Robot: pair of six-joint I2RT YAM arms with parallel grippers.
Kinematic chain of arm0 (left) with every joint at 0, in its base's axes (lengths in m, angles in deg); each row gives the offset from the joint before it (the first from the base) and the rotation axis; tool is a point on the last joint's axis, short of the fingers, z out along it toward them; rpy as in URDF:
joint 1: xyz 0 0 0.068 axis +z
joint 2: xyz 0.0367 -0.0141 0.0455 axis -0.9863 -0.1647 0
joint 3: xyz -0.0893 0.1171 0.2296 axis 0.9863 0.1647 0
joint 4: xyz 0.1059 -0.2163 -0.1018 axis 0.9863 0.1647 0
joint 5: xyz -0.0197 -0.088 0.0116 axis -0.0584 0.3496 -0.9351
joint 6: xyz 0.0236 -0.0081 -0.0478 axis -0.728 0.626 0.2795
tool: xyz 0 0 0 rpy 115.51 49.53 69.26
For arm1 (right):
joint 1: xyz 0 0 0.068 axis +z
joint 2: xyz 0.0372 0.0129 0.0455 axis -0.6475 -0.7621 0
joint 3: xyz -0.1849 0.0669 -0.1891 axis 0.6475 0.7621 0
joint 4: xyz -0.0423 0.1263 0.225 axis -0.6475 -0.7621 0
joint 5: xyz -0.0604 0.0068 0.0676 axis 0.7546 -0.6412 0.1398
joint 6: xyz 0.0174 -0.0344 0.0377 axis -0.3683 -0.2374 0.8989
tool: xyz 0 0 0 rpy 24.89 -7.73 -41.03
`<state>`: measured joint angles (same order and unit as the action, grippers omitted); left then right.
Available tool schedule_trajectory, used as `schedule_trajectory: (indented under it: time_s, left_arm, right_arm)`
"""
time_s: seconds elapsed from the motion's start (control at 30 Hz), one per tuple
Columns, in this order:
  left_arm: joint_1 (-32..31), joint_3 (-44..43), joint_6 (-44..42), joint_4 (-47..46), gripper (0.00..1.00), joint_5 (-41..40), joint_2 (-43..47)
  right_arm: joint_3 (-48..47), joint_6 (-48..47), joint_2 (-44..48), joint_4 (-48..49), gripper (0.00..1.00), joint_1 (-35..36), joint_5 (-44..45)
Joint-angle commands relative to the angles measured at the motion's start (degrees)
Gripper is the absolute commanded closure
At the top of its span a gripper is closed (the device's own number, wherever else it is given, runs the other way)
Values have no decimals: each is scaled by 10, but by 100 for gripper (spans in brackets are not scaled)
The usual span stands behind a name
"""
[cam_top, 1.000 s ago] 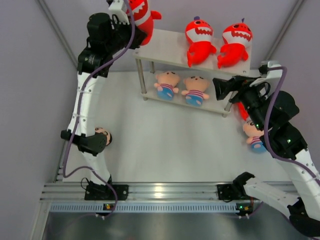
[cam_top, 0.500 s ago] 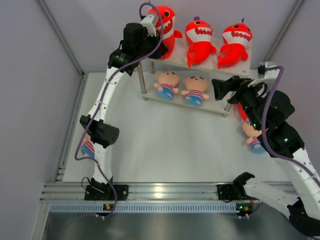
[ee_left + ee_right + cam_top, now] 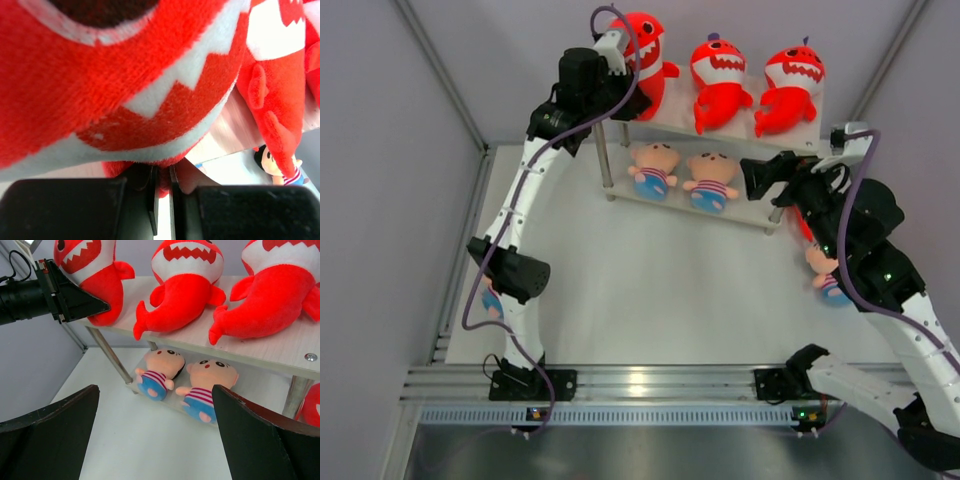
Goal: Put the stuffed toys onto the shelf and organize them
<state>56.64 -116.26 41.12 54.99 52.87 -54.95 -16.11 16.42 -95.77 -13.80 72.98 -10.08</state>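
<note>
The shelf (image 3: 650, 105) bears three red sharks on its top board. My left gripper (image 3: 623, 72) is shut on the lower body of the left shark (image 3: 645, 45), which rests at the board's left end; its red plush fills the left wrist view (image 3: 125, 75), pinched between the jaws (image 3: 162, 185). The middle shark (image 3: 717, 80) and the right shark (image 3: 790, 85) lie beside it. Two boy dolls (image 3: 655, 168) (image 3: 712, 180) lie on the lower board. My right gripper (image 3: 755, 178) is open and empty in front of the shelf's right end, facing the dolls (image 3: 160, 370).
A boy doll (image 3: 825, 270) lies on the table under my right arm, with a bit of red plush (image 3: 803, 225) by the shelf's right leg. Another boy doll (image 3: 492, 297) is half hidden under my left arm's elbow. Grey walls close in both sides.
My left gripper carried the shark from beyond the shelf's left end onto the top board's left end. The right gripper shifted slightly left and stayed open.
</note>
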Motion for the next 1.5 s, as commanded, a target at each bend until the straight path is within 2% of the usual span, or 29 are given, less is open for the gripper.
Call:
schedule_trajectory:
  time_s: [0.0,0.1,0.33,0.43,0.47,0.63,0.8,1.0,1.17,1.4,1.47]
  left_arm:
    - [3,4,16,-17,95,0,43]
    - [3,2,19,-17,92,7,41]
    - [3,-9,2,-19,88,-39,-3]
    - [3,-12,6,-19,78,-30,-21]
    - [4,-15,6,-19,70,-27,-24]
    - [3,-24,2,-22,45,-55,-25]
    - [5,-19,-6,-24,43,-62,-13]
    - [5,-31,-38,-24,22,-76,5]
    - [4,-45,-77,-35,4,-122,24]
    - [5,-34,-112,-34,2,-97,56]
    - [4,-26,-125,-32,2,-100,72]
  right_arm:
    - [8,7,8,28,5,2,-7]
    - [10,8,10,29,4,2,-10]
    - [16,10,9,30,4,2,-10]
    - [18,11,12,29,4,2,-9]
    - [18,11,14,27,4,2,-8]
    - [23,12,20,23,4,2,-4]
    - [26,15,20,29,4,2,-7]
    - [19,15,16,17,3,2,-3]
    - [22,15,18,-21,4,2,21]
    - [104,24,71,-48,4,2,27]
    - [113,43,82,-88,3,2,61]
